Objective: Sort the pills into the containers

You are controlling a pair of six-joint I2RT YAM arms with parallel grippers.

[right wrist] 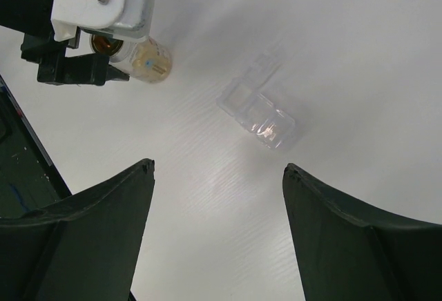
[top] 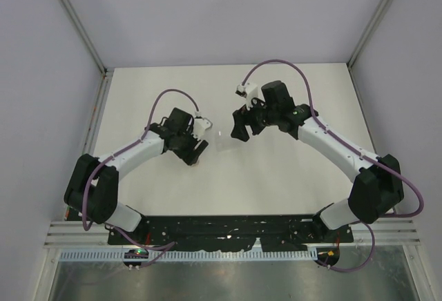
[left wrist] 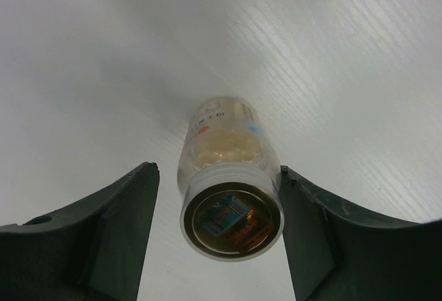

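A clear vial (left wrist: 228, 156) filled with pale tan pills (left wrist: 224, 148) stands upright on the white table, its cap end toward the left wrist camera. My left gripper (left wrist: 216, 168) stands open around it. The right finger (left wrist: 311, 225) is against the cap and the left finger (left wrist: 124, 218) is a little apart from it. The right wrist view shows the same vial (right wrist: 150, 59) under the left gripper's head. A second, colourless and seemingly empty container (right wrist: 261, 111) lies on its side ahead of my open right gripper (right wrist: 218, 165), which holds nothing.
From above, the two grippers (top: 199, 151) (top: 239, 134) face each other near the middle of the white table (top: 276, 177), with a pale speck (top: 218, 134) between them. Grey walls enclose the table on three sides.
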